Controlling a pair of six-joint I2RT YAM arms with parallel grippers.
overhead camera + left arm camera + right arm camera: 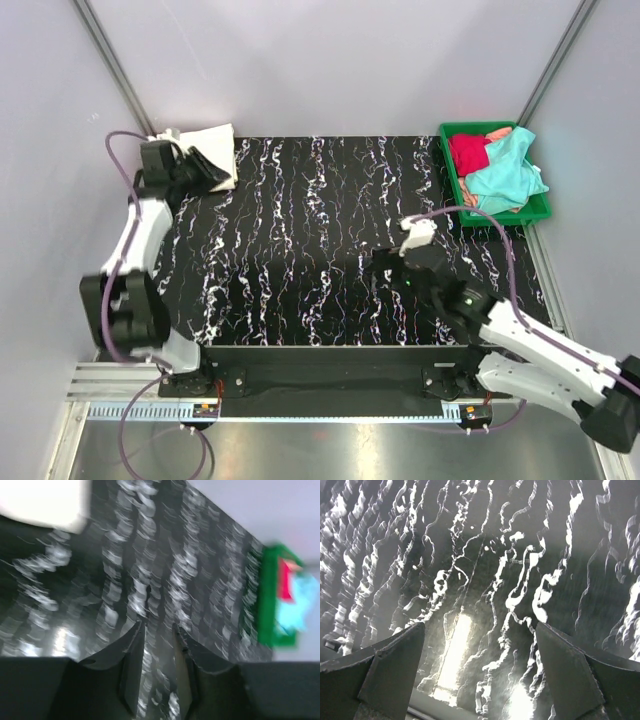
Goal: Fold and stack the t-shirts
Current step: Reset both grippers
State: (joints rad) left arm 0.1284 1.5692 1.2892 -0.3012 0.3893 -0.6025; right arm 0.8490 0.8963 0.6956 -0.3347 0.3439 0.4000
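Note:
A folded cream-white t-shirt [210, 147] lies at the far left corner of the black marbled mat; it also shows in the left wrist view [40, 502]. My left gripper [218, 172] hovers at its near edge, jaws a little apart and empty [157, 625]. A crimson t-shirt [468, 152] and a teal t-shirt [505, 175] lie crumpled in the green tray [447, 165] at the far right, with a strip of orange-red cloth [500, 133] showing behind them. My right gripper [380, 268] is wide open and empty over the mat's middle right [480, 625].
The tray also shows blurred in the left wrist view [265, 600]. The mat [300, 230] is ringed by white enclosure walls with metal posts at the back corners. Purple cables loop from both arms.

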